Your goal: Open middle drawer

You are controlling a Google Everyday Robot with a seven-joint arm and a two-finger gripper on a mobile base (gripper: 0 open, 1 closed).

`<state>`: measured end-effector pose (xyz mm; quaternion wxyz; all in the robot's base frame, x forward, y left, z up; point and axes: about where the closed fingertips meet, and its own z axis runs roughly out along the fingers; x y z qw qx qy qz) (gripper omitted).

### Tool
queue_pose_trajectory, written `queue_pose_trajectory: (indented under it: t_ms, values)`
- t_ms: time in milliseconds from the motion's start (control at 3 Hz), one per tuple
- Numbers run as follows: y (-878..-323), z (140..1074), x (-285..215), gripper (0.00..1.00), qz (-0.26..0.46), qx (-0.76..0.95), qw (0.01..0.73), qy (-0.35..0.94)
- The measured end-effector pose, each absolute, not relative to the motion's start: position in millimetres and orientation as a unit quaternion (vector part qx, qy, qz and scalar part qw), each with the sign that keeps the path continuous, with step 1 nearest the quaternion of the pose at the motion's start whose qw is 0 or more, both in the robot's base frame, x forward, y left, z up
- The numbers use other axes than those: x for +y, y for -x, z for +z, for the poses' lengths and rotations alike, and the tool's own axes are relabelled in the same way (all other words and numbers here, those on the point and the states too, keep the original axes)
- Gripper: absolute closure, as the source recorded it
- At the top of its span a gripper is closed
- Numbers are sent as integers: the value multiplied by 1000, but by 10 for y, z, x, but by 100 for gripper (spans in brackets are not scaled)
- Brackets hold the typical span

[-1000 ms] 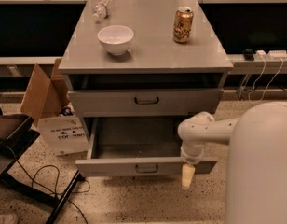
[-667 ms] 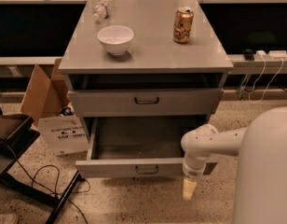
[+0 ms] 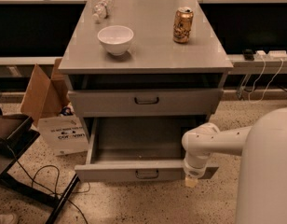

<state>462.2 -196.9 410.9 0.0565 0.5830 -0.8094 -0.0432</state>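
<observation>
Cabinet: a grey cabinet stands at centre frame, its flat top (image 3: 148, 55) carrying three items. A white bowl (image 3: 115, 39) sits left of centre. A gold drink can (image 3: 183, 25) stands upright to the right, well apart from the bowl. A clear plastic bottle (image 3: 101, 8) lies on its side near the far left edge.

Drawers: the upper drawer (image 3: 190, 101), with its dark wire handle (image 3: 146, 100), sits close in under the top. The middle drawer (image 3: 111, 172) below it is pulled well out toward the bottom of the frame, showing a plain grey interior. Its front panel carries a small handle (image 3: 146, 174) at centre.

Arm: the white robot arm (image 3: 218, 141) enters from the lower right, and its wrist overlaps the right end of the drawer front. The gripper (image 3: 191, 181) points down at the lower right corner of that front, well right of the handle. How wide the gripper stands cannot be told, but it is not gripping anything.

Surroundings: a cardboard box (image 3: 38, 94) and a white printed carton (image 3: 64, 133) stand left of the cabinet. Dark cables (image 3: 36, 178) trail across the speckled floor at lower left.
</observation>
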Motion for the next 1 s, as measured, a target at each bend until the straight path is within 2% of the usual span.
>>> queue_pose_trajectory:
  t_ms: [333,667,1000]
  values:
    - [-4603,4182,-1980,96,-40,-810,52,-582]
    - [-4590,4256,-1982,100,-37,-810,50,-583]
    - [-4619,4295,-1984,100,-36,-810,50,-583]
